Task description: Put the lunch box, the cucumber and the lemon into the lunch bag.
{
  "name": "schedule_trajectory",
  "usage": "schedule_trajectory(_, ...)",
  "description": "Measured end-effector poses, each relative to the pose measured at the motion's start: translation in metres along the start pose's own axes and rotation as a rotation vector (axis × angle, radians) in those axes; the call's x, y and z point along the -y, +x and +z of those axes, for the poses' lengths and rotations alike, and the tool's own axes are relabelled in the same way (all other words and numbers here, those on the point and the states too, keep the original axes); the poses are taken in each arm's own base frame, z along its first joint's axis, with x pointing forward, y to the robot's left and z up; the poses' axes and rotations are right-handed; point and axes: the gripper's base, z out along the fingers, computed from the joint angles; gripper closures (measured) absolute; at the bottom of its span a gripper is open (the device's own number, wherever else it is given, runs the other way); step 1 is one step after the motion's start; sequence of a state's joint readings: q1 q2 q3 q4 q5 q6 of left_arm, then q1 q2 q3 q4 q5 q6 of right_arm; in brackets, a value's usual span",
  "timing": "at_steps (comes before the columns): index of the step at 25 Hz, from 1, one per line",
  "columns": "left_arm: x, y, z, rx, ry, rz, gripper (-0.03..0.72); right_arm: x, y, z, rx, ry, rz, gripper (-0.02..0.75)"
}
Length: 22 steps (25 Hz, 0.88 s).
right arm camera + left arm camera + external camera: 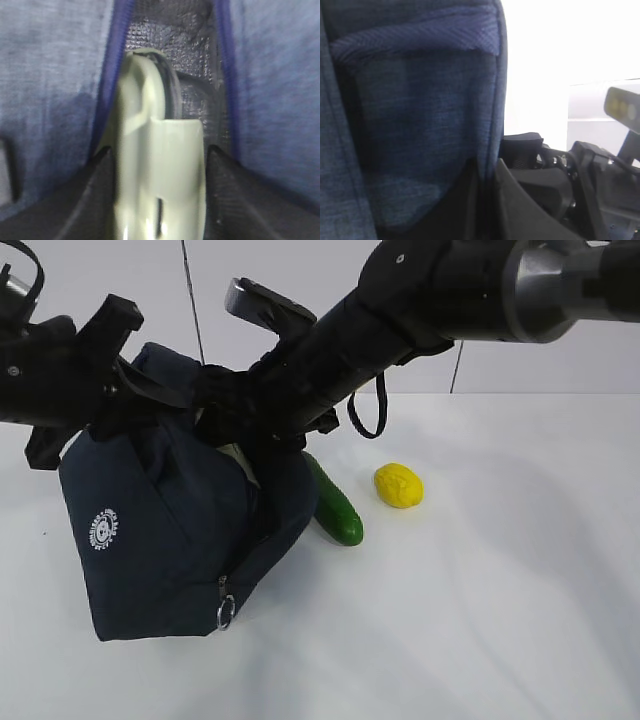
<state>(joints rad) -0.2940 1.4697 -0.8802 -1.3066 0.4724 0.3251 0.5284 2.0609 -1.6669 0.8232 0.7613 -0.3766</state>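
White tabletop (500, 620). Lunch box (160, 165) stands on edge inside the lunch bag (160, 540), clamped by the right gripper (159, 200); left gripper pinched together at the bag's rim. Cucumber (335, 502) lies beside the bag, long axis running away from the camera; lemon (398, 485) nearby.

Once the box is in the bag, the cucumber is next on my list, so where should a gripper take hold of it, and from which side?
Probably grip the cucumber across its middle, from above, jaws spanning its narrow width. It lies flat on the table, its far end close against the bag, its near half clear, the lemon apart to its right.
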Motion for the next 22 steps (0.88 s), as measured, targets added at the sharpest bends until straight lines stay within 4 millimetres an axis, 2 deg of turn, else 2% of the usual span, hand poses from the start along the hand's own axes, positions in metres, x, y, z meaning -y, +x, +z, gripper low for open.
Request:
schedule_trajectory(6,0.0,0.0,0.0,0.004,-0.001,0.0,0.68,0.003,0.002,0.012,0.005,-0.048,0.026,0.297)
schedule_trajectory(11,0.0,-0.001,0.0,0.008,-0.003,0.0,0.68,0.002,0.001,0.012,0.015,-0.067,0.034,0.196)
schedule_trajectory(17,0.0,-0.001,0.0,0.01,-0.003,0.0,0.68,0.002,0.002,0.012,0.003,-0.071,0.03,0.167)
schedule_trajectory(19,0.0,-0.001,0.0,0.007,-0.004,0.004,0.68,0.002,0.002,0.01,-0.007,-0.071,0.023,0.167)
schedule_trajectory(22,-0.001,-0.001,0.0,0.006,-0.008,0.012,0.68,-0.002,0.0,-0.006,-0.023,-0.058,-0.029,0.167)
